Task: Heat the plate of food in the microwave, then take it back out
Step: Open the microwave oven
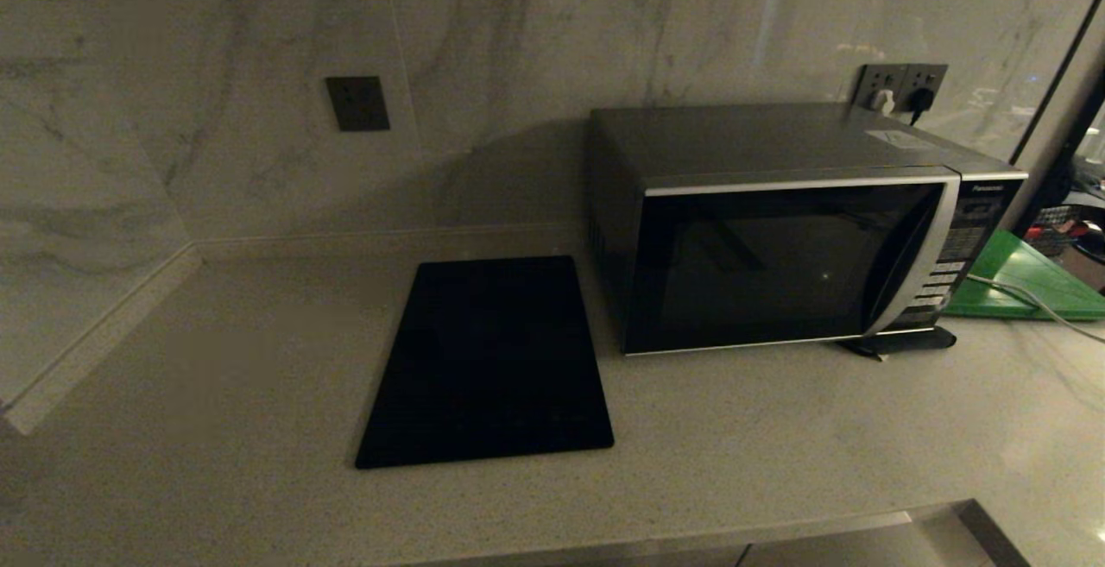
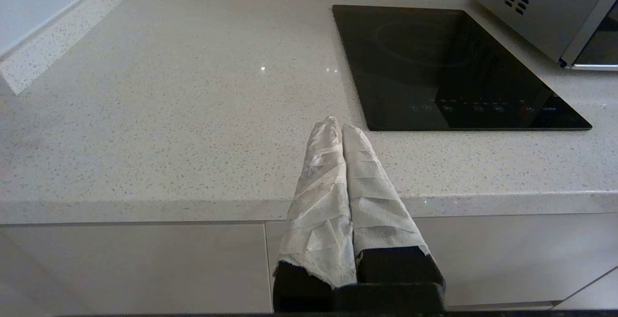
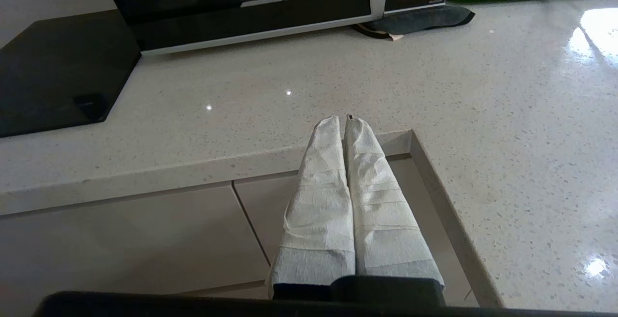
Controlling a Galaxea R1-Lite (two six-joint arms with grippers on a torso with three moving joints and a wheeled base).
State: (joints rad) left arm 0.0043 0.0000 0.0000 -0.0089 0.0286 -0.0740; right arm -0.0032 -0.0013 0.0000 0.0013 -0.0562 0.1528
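Observation:
The silver-grey microwave [image 1: 777, 230] stands at the back right of the counter with its dark glass door closed; its lower front also shows in the right wrist view [image 3: 241, 13]. The plate of food is out of view. My left gripper [image 2: 338, 126] hangs in front of the counter's front edge, its tape-wrapped fingers pressed together with nothing between them. My right gripper [image 3: 342, 123] hovers over the counter's front edge near an inner corner, also shut and empty. Neither arm shows in the head view.
A flat black cooktop slab [image 1: 488, 364] lies left of the microwave. A green board [image 1: 1023, 282] with a white cable [image 1: 1027, 299] across it lies to the microwave's right. Wall sockets [image 1: 898, 88] sit behind it. Cabinet fronts [image 2: 135, 264] lie below the counter edge.

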